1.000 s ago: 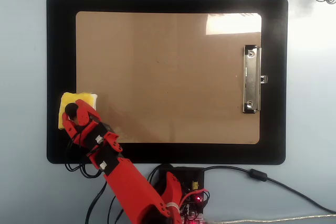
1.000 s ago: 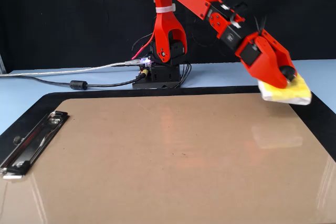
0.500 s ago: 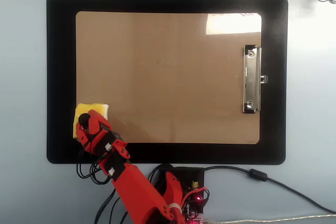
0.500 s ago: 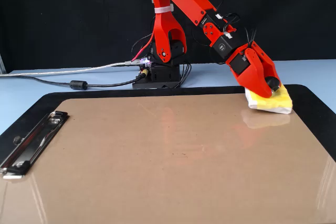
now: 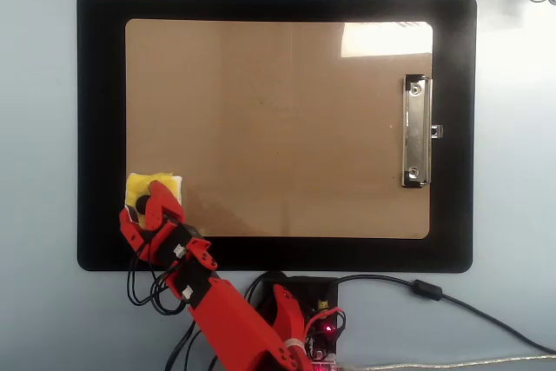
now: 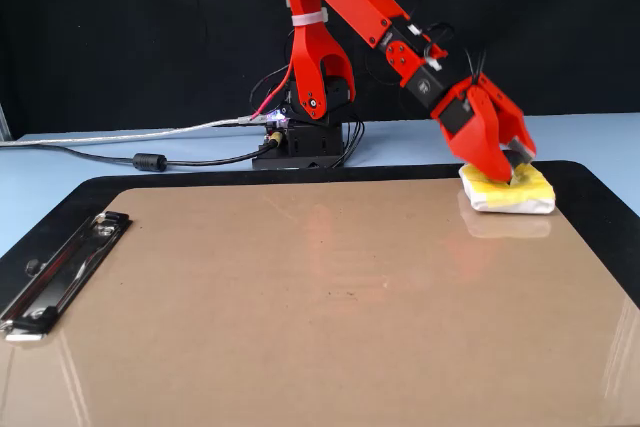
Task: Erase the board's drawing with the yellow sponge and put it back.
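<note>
Tool (image 6: 505,169): red plastic, two jaws, pointing down over the yellow sponge (image 6: 507,190). We read the jaws as spread apart in both views, straddling the sponge's black knob (image 5: 144,205) without clamping it; nothing is held. Half a second ago the jaws were closed on that knob; a second ago the sponge hung tilted in the air partly over the mat, partly over the board. It now lies flat and released.

Yellow sponge: small, squarish, soft-looking block, yellow top with a white lower layer. We place it on the board's (image 5: 278,128) corner nearest the arm's base, at lower left in the overhead view and far right in the fixed view, its outer edge about at the board's edge beside the black mat (image 5: 100,128). The tool sits directly above it, tips at the sponge's top face.

Board: large brown hardboard rectangle, smooth and glossy enough to mirror the arm and the sponge in the fixed view. Silver metal clip (image 5: 417,131) on the short edge opposite the sponge. We can make out only faint specks near the middle of the board; no clear drawing.

Black mat: larger rounded-corner sheet under the board, matte, resting on the pale blue tabletop (image 5: 39,128).

Arm base (image 6: 305,137): black mount with cables, beyond the mat's far edge in the fixed view.
</note>
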You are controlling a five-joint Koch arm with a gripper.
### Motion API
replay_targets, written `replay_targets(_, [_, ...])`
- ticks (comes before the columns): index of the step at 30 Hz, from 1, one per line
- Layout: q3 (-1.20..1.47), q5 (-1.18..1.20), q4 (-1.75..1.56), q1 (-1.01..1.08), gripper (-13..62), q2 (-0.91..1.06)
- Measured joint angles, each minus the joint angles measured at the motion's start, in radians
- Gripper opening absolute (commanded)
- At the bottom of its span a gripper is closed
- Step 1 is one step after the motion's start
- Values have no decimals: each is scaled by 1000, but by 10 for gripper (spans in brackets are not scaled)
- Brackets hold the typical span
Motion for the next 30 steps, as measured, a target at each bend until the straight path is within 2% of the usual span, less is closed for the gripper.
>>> replay_targets(4, [0,-6,31,9,334,144])
replay_targets(7, [-3,-12,183,14,333,247])
replay_targets(13, [-264,-14,838,146,336,454])
replay_targets(17, [-377,2,1209,339,336,459])
replay_targets(22, [-304,25,1345,603,337,494])
replay_targets(30, [-187,38,1612,706,337,494])
